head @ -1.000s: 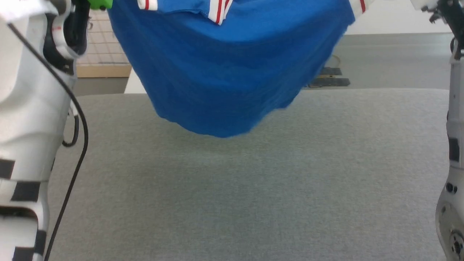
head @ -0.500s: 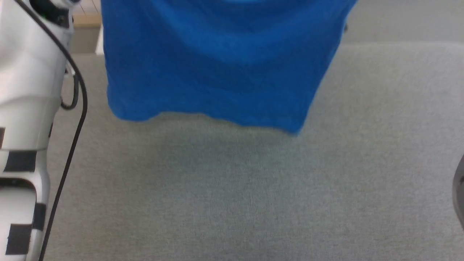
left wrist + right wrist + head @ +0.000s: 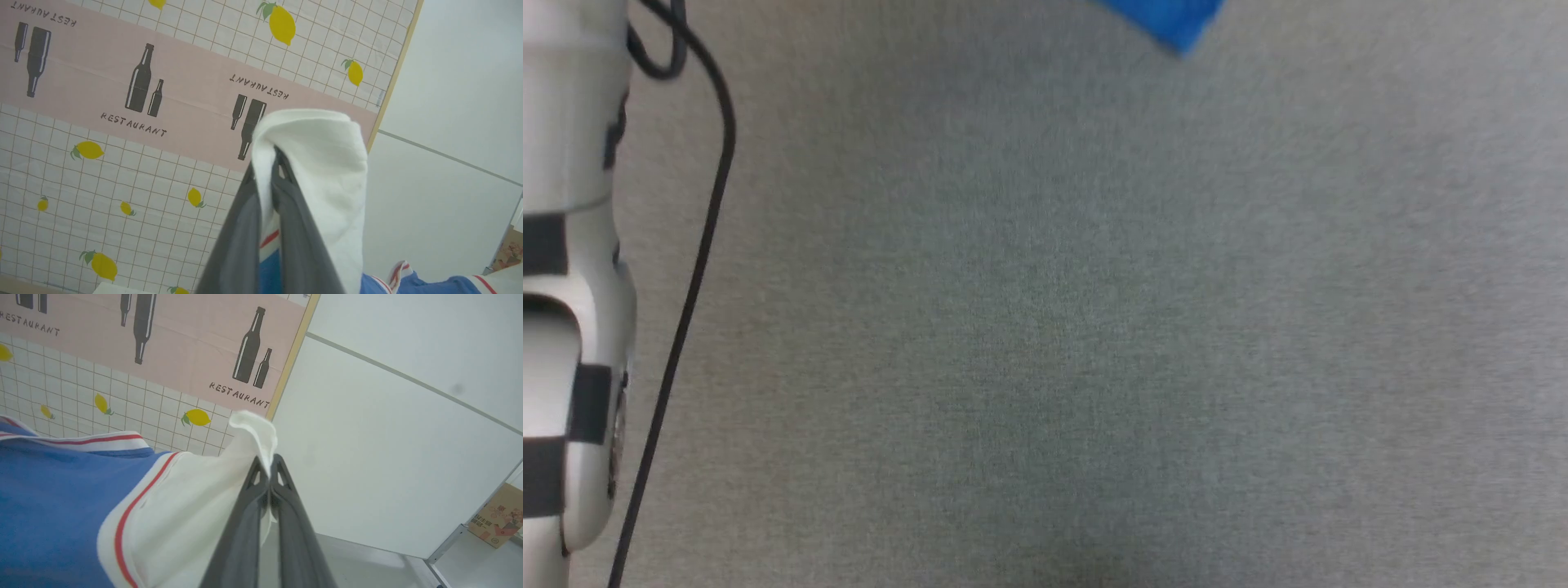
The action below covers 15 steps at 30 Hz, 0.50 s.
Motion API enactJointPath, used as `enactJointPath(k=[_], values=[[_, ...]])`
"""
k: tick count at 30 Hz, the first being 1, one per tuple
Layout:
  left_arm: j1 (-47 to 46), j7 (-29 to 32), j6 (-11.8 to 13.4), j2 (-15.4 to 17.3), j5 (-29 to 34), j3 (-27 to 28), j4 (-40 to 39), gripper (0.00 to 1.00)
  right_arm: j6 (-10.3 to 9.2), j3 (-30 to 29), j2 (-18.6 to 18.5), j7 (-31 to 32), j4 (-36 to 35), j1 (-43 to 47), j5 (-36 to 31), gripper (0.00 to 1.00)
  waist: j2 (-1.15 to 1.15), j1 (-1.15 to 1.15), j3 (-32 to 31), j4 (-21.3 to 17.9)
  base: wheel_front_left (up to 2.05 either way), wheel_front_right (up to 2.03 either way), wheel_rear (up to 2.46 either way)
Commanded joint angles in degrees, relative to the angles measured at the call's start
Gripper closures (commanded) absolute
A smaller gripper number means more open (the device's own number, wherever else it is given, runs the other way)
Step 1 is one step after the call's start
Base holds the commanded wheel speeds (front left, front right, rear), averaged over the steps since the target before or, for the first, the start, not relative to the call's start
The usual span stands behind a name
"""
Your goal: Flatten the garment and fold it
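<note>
Above table (image 3: 1045, 327), holding garment (image 3: 61, 506) by sleeves (image 3: 327, 163) with left end effector (image 3: 274, 157) and right end effector (image 3: 267, 463), both clamped; risk of slipping from shallow pinch, landing crumpled.

The word RESTAURANT is printed in dark letters beside bottle drawings (image 3: 141, 77) on the pink band (image 3: 81, 61) of the lemon-patterned wall sheet (image 3: 122, 196), some copies being seen upside down, while the print on the cardboard box (image 3: 494, 518) cannot be read.
</note>
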Motion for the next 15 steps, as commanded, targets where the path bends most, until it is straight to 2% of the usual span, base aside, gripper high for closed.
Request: enactJointPath(k=[1,4,8,15], values=[[-1.49,-1.82,-0.66,-0.32,-0.05,0.75,0.57,1.0,-0.08,0.27,-1.08,-1.18,0.76,-1.62,-1.22,1.0,0.0,-0.01,7.96,1.72,0.0,0.0,0.0],[-2.38,-4.93,-2.07,-0.85,-0.87,1.95,1.65,1.0,-0.08,1.21,-2.68,-3.22,1.75,-3.33,-2.94,1.0,0.0,-0.01,10.02,2.81,0.0,0.0,0.0],[0.01,-6.97,-5.58,-0.19,-1.85,2.5,3.95,1.0,-0.08,5.47,-4.93,-7.07,3.54,-4.04,-4.39,1.0,0.0,-0.01,10.84,3.76,0.0,0.0,0.0],[6.33,-5.79,-9.6,1.99,-4.96,3.49,6.47,1.0,-0.08,10.72,-7.58,-8.62,7.94,-2.07,-0.14,1.0,0.0,-0.01,7.56,5.24,0.0,0.0,0.0]])
